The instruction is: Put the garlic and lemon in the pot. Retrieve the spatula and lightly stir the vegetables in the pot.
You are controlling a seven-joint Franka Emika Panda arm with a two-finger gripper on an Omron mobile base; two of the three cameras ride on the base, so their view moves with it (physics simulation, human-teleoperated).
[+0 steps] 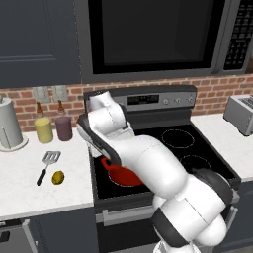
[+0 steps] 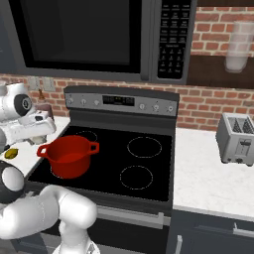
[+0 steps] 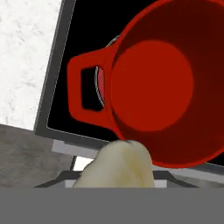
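Observation:
The pale beige garlic (image 3: pixel 120 168) sits at the bottom of the hand view and hides the fingertips. My gripper (image 2: pixel 38 137) is shut on it, just above and to the left of the red pot's (image 3: pixel 153 87) rim, near one loop handle (image 3: pixel 85 92). The pot (image 2: pixel 69 156) stands empty on the front left burner; in the left base view my arm hides most of the pot (image 1: pixel 123 174). The yellow lemon (image 1: pixel 58 177) lies on the left counter beside the spatula (image 1: pixel 48 165), whose slotted head points toward the wall. At the far left of the right base view the lemon (image 2: pixel 11 153) shows again.
A toaster (image 2: pixel 238 139) stands on the right counter. A paper towel roll (image 1: pixel 9 126), a yellow canister (image 1: pixel 43 130) and a purple canister (image 1: pixel 63 128) line the wall at left. A microwave (image 1: pixel 153 34) hangs over the stove (image 2: pixel 129 158).

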